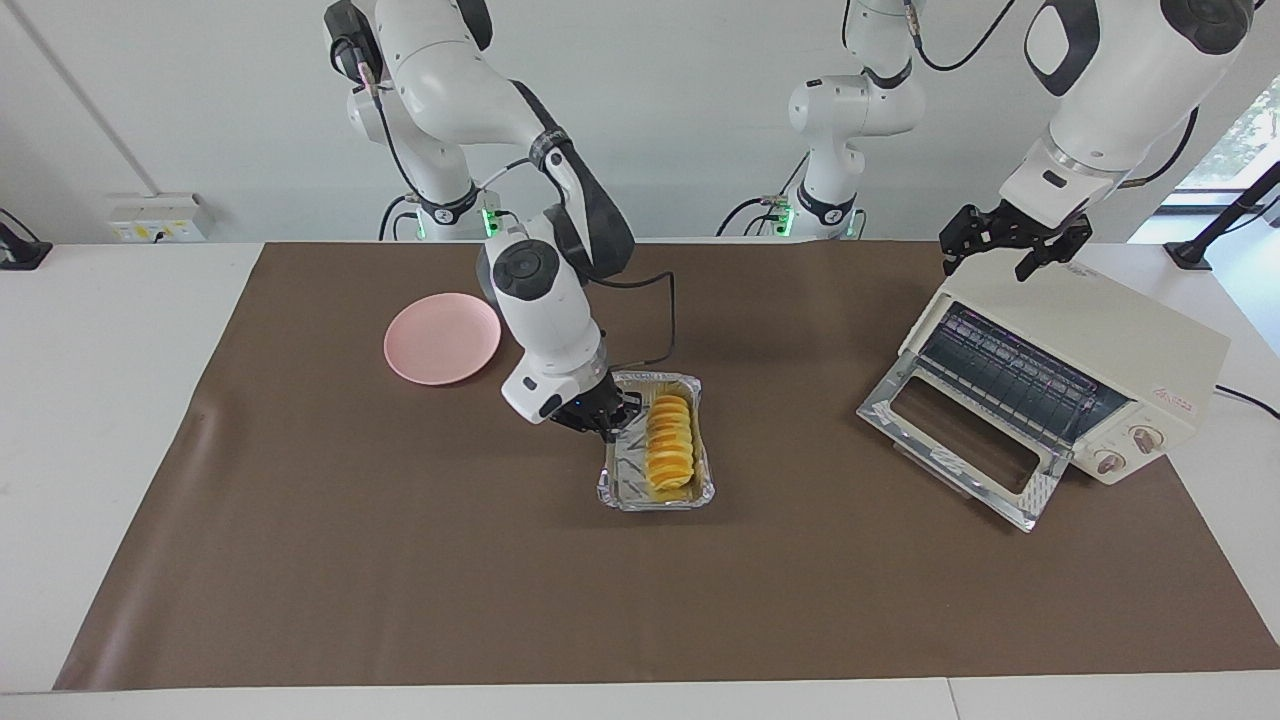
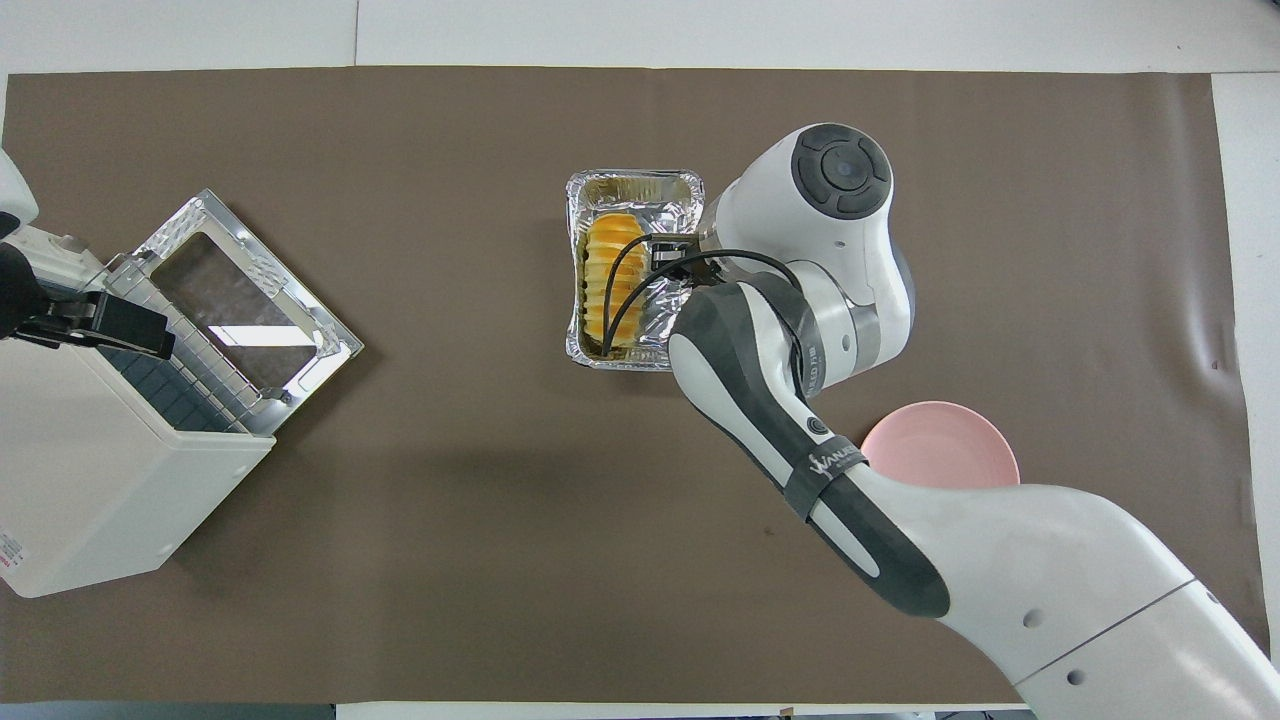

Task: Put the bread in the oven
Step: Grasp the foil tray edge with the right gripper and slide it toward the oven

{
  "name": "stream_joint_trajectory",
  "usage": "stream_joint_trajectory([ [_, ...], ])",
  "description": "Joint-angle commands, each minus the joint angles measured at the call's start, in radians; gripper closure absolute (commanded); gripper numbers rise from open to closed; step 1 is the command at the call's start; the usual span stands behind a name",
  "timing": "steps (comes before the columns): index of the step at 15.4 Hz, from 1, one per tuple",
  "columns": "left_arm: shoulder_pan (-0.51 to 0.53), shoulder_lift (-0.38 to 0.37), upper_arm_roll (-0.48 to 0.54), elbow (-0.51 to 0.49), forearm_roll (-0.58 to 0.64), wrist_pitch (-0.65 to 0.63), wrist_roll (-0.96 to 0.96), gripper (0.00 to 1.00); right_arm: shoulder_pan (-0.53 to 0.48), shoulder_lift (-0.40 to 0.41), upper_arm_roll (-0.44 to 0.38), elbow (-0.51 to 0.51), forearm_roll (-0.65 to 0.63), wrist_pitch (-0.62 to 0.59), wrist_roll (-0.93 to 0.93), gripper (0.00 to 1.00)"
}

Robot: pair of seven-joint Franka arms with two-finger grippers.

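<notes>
Brown-matted table (image 1: 700, 600), oven (image 1: 1080, 370), pink plate (image 1: 441, 338), foil tray (image 1: 625, 480) perhaps just lifted.

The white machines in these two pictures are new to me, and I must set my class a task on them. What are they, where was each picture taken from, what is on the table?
They are two robot arms, each ending in a two-fingered pincer. One picture looks across the table at them; the other looks down from above their end. On the brown mat lie a pink plate, a foil tray with ridged bread in it, and a toaster oven, its door dropped open. The right pincer is shut on the tray's rim. The left pincer hangs open over the oven's top, waiting.
</notes>
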Motion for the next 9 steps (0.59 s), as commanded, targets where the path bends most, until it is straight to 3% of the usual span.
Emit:
stream_joint_trajectory([
  [1, 0.011, -0.012, -0.005, -0.004, -0.015, 0.002, 0.001, 0.00, 0.011, 0.010, -0.001, 0.016, 0.041, 0.008, 0.018, 1.00],
  [8, 0.011, -0.012, -0.005, -0.004, -0.015, 0.002, 0.000, 0.00, 0.028, 0.001, -0.001, -0.064, 0.039, 0.072, 0.022, 1.00],
  [9, 0.011, -0.014, -0.005, -0.004, -0.015, 0.002, 0.000, 0.00, 0.030, -0.001, -0.001, -0.072, 0.039, 0.071, 0.022, 0.91],
])
